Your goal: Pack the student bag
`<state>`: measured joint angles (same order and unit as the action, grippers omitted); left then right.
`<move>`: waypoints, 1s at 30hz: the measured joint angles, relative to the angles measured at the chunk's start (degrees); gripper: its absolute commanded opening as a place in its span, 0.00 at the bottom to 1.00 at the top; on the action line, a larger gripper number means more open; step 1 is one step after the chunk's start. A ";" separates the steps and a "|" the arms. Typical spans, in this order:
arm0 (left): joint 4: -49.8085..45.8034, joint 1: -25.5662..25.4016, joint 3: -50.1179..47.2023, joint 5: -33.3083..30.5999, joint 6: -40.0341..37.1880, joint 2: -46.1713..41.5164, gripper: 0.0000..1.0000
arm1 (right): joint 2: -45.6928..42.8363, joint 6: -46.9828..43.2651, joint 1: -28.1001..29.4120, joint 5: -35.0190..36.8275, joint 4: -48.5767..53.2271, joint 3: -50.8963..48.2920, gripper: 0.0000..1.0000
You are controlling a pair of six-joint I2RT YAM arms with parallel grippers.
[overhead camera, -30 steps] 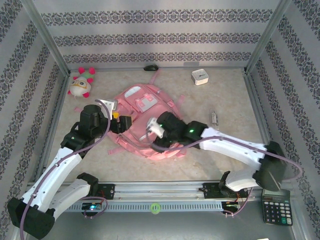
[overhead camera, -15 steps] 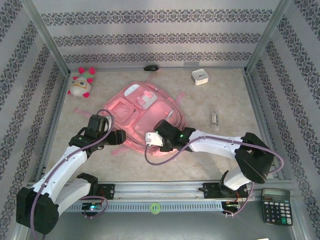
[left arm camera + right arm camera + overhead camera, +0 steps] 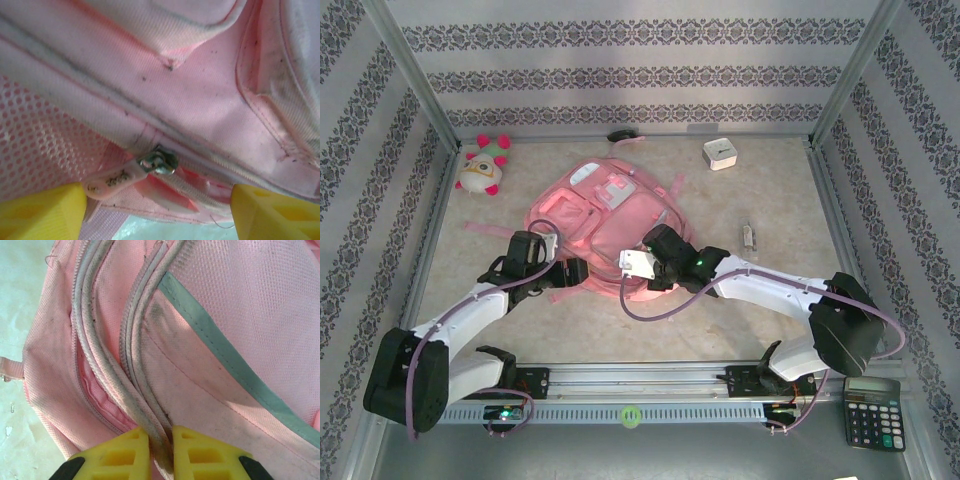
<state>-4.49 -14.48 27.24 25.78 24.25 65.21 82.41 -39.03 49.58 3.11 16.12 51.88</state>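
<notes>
Beige desk (image 3: 775, 200) under flat bag (image 3: 605, 210): right pincer (image 3: 161, 452) clamped on zip seam (image 3: 142, 400), likely steadying it; left pincer (image 3: 157, 212) agape facing slider (image 3: 160, 162), probably to pull it.

The place was a robotics lab cell, not a lived-in room: a pale tabletop (image 3: 770, 200) boxed in by aluminium posts (image 3: 415, 85) and patterned wall panels (image 3: 640, 75), with a left arm (image 3: 460, 318) and a right arm (image 3: 775, 290) bolted to a metal rail (image 3: 640, 385) along its near edge.
</notes>
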 measured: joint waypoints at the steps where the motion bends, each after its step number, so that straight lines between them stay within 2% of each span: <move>1: 0.37 0.02 0.00 -0.20 -0.13 0.17 0.76 | 0.00 0.00 0.00 -0.20 0.15 0.00 0.14; 6: 2.69 1.07 0.26 -0.52 -1.27 1.95 0.75 | 0.02 -0.42 -0.35 -1.53 1.29 -0.02 0.14; 12: 7.63 1.49 0.26 3.15 -1.66 5.46 0.61 | 0.02 -0.37 -0.59 -1.79 1.86 -0.04 0.13; 15: 9.27 1.53 0.24 5.22 -1.44 6.32 0.45 | 0.02 -0.33 -1.09 -1.97 2.36 -0.04 0.13; 27: 9.22 1.86 -1.44 4.22 0.04 1.31 0.10 | 0.09 1.44 -2.36 -3.21 3.19 0.00 0.10; 29: 8.72 1.86 -1.42 4.24 0.04 1.33 0.09 | 0.15 2.25 -2.49 -3.58 3.19 0.02 0.13; 30: 8.39 1.86 -1.38 4.24 0.02 1.38 0.06 | 0.15 2.86 -2.58 -3.76 3.19 0.02 0.22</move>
<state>3.90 -12.62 25.87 30.02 24.27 66.59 82.56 -36.16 47.00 -0.64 19.31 51.90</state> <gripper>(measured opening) 0.114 0.121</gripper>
